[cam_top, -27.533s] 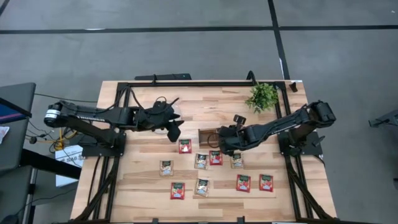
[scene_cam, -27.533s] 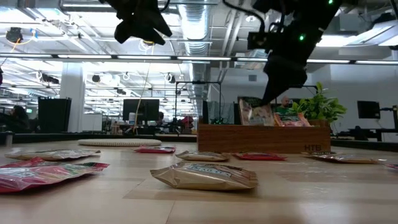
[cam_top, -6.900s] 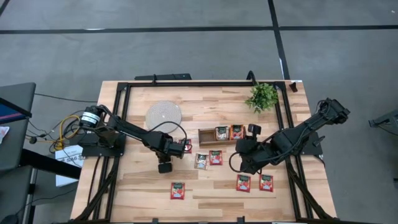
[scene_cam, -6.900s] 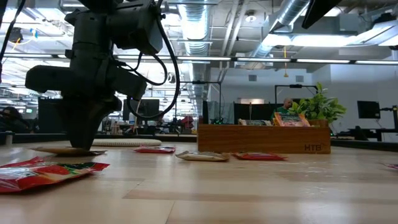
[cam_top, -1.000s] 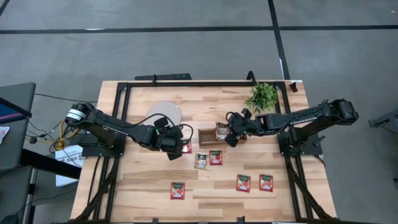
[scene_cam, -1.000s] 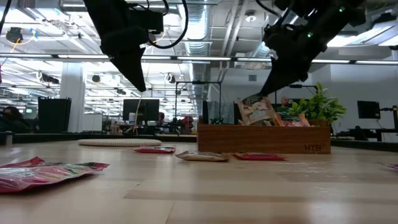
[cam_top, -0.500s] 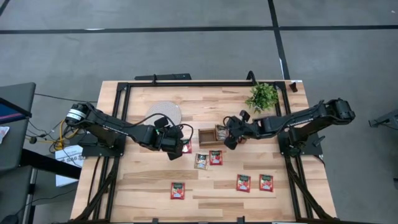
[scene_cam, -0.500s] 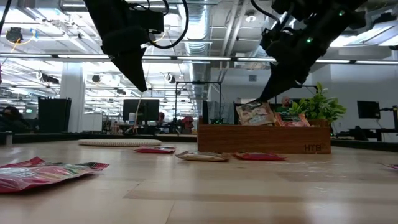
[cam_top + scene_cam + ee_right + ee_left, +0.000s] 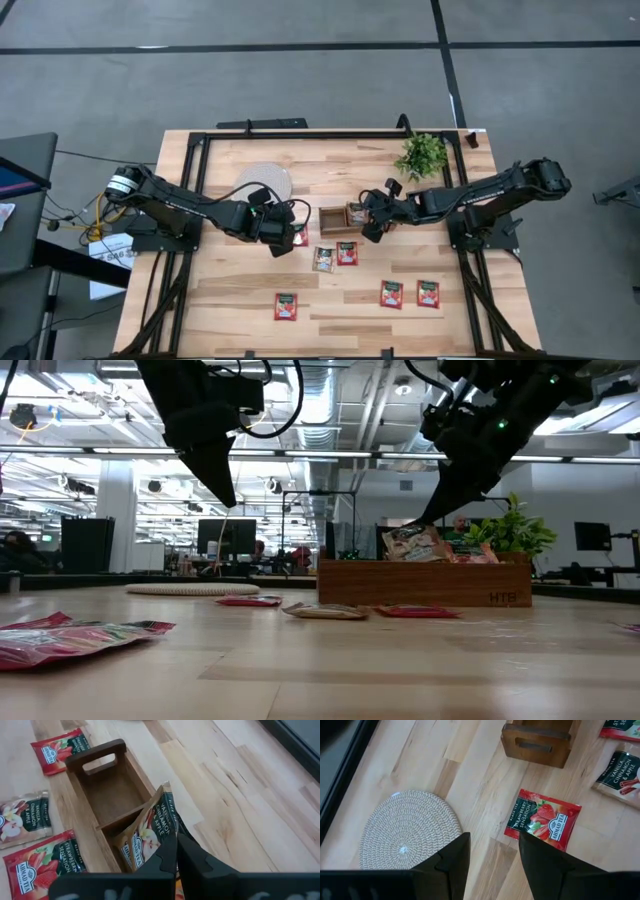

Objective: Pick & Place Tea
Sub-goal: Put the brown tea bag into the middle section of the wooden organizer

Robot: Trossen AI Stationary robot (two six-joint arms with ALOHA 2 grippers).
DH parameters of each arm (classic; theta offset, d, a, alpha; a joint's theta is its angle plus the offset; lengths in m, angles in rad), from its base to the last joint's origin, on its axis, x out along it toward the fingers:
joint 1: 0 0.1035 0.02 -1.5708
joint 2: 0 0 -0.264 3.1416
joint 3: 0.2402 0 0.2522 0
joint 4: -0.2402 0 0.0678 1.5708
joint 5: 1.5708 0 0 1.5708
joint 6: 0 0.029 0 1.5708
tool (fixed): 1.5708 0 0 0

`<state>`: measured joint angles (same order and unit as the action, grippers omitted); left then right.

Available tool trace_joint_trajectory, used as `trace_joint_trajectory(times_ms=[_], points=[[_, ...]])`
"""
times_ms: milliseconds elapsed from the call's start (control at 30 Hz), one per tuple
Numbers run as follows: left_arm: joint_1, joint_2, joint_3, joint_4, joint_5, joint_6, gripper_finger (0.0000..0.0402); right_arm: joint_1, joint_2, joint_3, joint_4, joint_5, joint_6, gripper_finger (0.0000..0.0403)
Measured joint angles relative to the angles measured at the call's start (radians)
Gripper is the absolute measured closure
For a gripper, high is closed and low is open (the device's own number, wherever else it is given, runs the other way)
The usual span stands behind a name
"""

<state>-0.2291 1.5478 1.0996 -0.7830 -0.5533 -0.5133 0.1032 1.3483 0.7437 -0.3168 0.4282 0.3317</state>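
Right gripper (image 9: 175, 851) pinches a vanilla-cinnamon sachet (image 9: 147, 831) in the wooden tray's (image 9: 95, 785) middle compartment, mid-table; released tilted, it could lodge on the divider. Left gripper (image 9: 490, 855), fingers apart, hovers above a strawberry sachet (image 9: 542, 819).

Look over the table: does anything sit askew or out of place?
Yes: the vanilla sachet pinched by the right hand leans tilted in the tray's middle compartment, not flat. The end compartment is bare.
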Motion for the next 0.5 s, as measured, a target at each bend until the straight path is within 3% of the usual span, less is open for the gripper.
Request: trace_joint_trajectory(times_ms=[333,500], points=[[0.000,0.000,0.001,0.000,0.000,0.000,0.0240,-0.008,0.000,0.000,0.003,0.001,0.000,0.0400],[0.000,0.000,0.001,0.000,0.000,0.000,0.0240,-0.025,0.000,0.000,0.003,0.000,0.000,0.0360]])
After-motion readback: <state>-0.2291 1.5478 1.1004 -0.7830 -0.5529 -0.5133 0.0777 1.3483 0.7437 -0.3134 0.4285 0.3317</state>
